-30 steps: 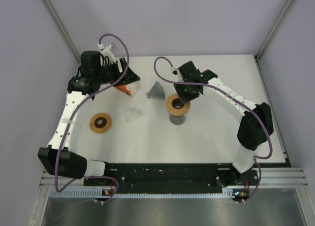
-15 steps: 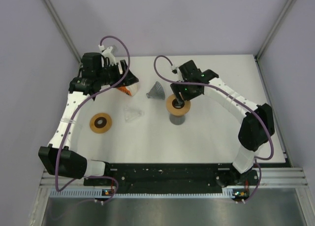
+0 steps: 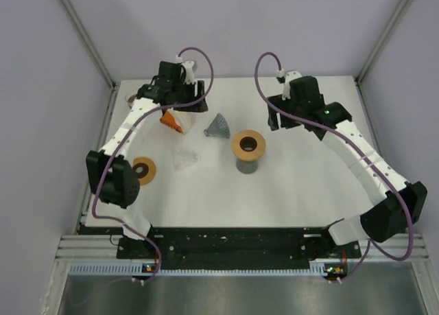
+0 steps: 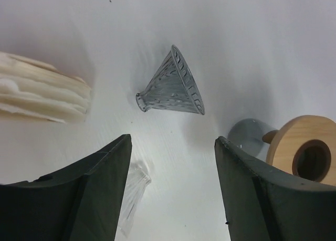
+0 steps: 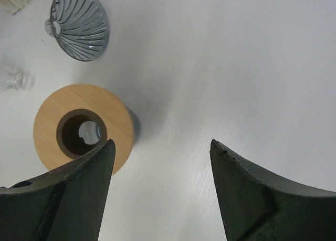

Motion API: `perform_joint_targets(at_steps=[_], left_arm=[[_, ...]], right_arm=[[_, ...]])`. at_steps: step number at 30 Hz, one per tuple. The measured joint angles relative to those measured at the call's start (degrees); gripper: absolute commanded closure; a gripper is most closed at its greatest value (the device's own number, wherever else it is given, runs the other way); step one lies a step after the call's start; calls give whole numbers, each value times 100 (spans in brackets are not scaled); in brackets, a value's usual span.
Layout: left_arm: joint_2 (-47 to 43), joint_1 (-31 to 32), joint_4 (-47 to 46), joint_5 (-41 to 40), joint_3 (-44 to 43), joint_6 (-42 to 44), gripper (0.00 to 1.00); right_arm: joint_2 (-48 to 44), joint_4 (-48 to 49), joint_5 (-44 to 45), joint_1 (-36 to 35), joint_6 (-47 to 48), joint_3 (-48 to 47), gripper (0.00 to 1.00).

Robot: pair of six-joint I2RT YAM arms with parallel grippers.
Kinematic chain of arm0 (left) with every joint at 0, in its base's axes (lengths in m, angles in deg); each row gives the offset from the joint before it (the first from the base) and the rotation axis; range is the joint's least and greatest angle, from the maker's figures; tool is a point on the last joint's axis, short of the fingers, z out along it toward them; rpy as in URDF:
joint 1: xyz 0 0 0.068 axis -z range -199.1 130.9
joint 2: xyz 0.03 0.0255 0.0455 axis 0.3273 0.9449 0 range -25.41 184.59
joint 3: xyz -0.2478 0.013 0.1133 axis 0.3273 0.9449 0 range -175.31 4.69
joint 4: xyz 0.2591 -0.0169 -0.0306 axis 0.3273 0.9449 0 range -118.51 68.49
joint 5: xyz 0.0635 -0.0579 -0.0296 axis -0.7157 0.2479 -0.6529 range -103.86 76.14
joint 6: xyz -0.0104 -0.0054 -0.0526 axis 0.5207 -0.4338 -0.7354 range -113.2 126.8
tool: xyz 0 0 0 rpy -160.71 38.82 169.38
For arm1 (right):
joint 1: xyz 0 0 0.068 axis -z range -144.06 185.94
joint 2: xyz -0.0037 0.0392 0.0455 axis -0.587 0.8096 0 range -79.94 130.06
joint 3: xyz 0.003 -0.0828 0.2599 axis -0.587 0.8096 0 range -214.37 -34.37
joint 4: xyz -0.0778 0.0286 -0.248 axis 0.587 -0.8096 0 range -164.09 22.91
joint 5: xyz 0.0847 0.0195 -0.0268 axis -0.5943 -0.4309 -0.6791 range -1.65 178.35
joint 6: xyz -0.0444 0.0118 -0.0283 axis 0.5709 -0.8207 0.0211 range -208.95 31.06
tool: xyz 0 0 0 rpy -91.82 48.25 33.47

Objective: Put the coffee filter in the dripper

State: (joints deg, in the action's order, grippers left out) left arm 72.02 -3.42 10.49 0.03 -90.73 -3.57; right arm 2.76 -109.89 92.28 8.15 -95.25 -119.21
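Note:
The coffee filters [image 4: 42, 94] are a cream fluted stack lying on the white table, seen with an orange side [image 3: 171, 119] from above. A grey ribbed dripper [image 3: 218, 126] [image 4: 173, 86] [image 5: 79, 23] lies on its side next to them. A clear dripper [image 3: 184, 158] [image 4: 134, 196] lies nearer the front. My left gripper [image 3: 184, 103] [image 4: 172, 141] hangs open and empty above the table, just behind the filters. My right gripper [image 3: 280, 117] [image 5: 161, 144] is open and empty, to the right of the wooden ring.
A wooden ring on a grey stand [image 3: 247, 145] [image 5: 79, 128] [image 4: 307, 157] stands mid-table. A second wooden ring [image 3: 143, 169] lies at the left beside the left arm. A small round brown thing [image 3: 132, 99] sits at the back left corner. Walls close the table on three sides.
My right gripper opened and pulled back and to the right, away from the wooden ring on the stand. The left arm came down lower over the table.

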Motion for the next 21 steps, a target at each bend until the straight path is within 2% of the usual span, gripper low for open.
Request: perform_joint_targets(at_steps=[7,11,15,21], left_arm=[[1572,811,245,-984,-1261,125,27],[2337,997,328,-1480,-1930,236,30],[2811,1058,407,-1882,-2107,396,45],[3158,1102,599,-2280,-2109,621,86]], right_arm=[[-463,262,116,258,-103,796,28],[-577,341,140,275,-85,1139,28],[-664,389,142,286,-72,1320,28],[-758,514,111,286,-20,1513,28]])
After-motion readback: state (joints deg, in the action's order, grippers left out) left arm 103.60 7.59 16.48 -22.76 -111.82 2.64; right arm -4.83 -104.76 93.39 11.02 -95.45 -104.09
